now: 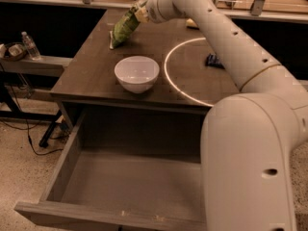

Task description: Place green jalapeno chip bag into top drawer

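Note:
The green jalapeno chip bag [124,28] hangs tilted from my gripper [140,11] at the far side of the dark table. Its upper end is pinched in the gripper and its lower corner is at or just above the tabletop. The gripper is shut on the bag's top edge. The top drawer [72,148] is pulled open below the table's front edge, a wide grey-brown box with a bare flat bottom. My white arm reaches from the lower right across the table and hides the drawer's right part.
A white bowl [136,73] stands near the table's front edge, between the bag and the drawer. A small dark blue wrapped bar [214,60] lies at the right of the table [91,66]. A bright ring of light marks the tabletop. A shelf with a water bottle [30,45] stands at left.

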Tool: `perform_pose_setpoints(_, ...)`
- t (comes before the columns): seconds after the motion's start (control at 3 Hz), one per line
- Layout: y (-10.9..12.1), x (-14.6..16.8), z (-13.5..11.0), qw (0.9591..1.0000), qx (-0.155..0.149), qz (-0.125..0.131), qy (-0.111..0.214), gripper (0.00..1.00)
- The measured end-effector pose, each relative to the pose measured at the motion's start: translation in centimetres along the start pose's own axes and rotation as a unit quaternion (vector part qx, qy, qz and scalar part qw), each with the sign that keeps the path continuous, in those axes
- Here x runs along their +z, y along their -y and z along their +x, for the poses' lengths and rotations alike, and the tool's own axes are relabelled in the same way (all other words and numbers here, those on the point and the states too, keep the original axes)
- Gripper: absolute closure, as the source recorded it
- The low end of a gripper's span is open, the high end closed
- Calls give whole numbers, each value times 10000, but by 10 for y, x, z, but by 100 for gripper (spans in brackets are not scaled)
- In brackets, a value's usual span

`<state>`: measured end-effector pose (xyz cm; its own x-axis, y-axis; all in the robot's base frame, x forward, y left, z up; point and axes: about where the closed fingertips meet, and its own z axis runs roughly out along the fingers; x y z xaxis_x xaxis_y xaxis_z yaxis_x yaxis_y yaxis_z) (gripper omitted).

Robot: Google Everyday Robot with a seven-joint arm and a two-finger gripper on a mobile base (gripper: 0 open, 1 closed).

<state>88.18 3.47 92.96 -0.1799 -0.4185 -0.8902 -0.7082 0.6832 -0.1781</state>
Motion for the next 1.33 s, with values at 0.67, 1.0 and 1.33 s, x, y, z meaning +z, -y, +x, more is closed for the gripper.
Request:
perform_pose_setpoints(0.67,-61,-131,-117,9885,-956,-524,1049,100)
perform_pose_setpoints(1.0,-72,-181,-130,9862,-958,-531,1241,100)
perform_pose_setpoints(1.33,-76,-179,-129,9856,-963,-625,1241,100)
